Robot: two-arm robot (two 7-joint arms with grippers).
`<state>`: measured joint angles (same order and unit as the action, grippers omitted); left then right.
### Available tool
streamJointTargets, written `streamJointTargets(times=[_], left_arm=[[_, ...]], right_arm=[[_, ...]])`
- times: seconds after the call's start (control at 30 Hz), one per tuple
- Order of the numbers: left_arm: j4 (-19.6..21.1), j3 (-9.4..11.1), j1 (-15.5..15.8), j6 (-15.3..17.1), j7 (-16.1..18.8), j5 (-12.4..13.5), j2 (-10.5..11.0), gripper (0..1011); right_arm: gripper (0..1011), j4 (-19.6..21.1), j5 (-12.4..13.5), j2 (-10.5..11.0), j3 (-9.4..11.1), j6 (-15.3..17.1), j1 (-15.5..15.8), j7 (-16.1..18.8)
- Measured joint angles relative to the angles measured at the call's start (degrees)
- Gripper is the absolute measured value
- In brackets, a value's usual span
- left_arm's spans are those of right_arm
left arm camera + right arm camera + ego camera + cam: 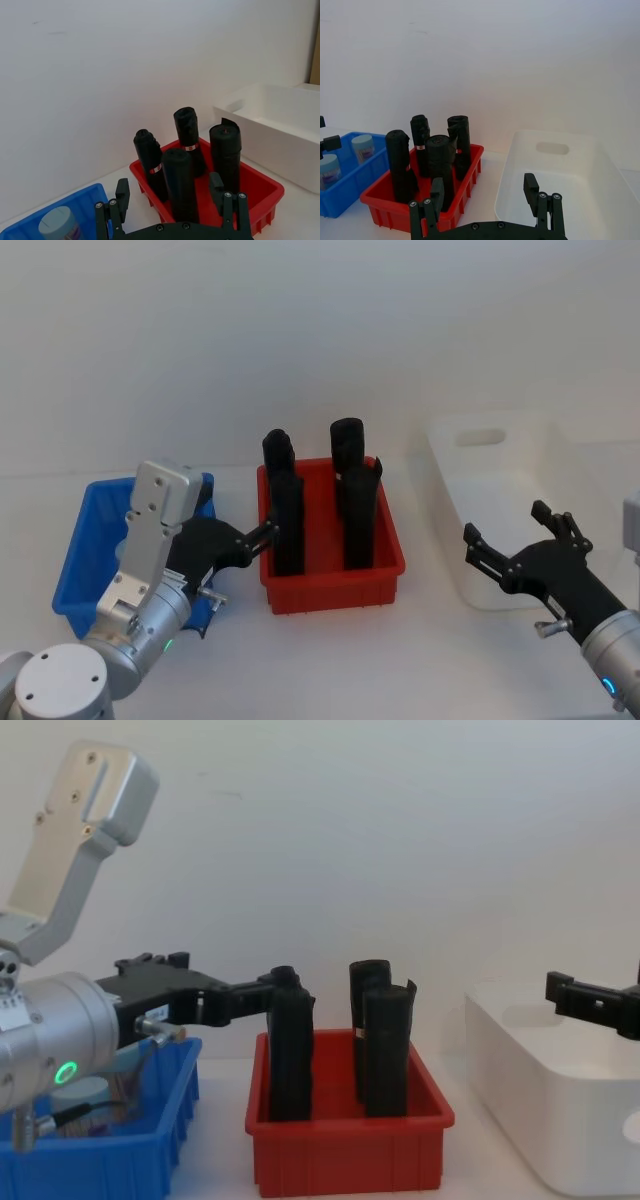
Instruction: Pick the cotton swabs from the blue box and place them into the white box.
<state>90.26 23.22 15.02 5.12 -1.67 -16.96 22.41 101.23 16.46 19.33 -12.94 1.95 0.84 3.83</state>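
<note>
The left gripper (pixel 169 186) is held at the left edge of the red bin. Its fingers are spread wide and nothing is held between them. The cotton swabs (pixel 362 147) are seen standing inside the blue box. The right gripper (pixel 507 523) is also spread wide and empty, at the near end of the white box (pixel 480 580). A red bin (pixel 335 592) filled with black rolls (pixel 288 520) is set between the two boxes.
</note>
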Motion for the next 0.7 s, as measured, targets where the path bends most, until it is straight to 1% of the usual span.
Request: streamJointTargets(times=[0.37, 0.7], left_arm=[[-2.9, -2.4, 1.4, 2.4, -0.4, -2.7, 0.8, 1004], [-6.1, -4.2, 3.1, 4.6, -1.5, -4.0, 1.3, 1004]], right_arm=[[1001, 0.0, 0.0, 0.0, 0.0, 0.0, 0.0, 0.0], [1002, 0.0, 0.0, 0.0, 0.0, 0.0, 0.0, 0.0]])
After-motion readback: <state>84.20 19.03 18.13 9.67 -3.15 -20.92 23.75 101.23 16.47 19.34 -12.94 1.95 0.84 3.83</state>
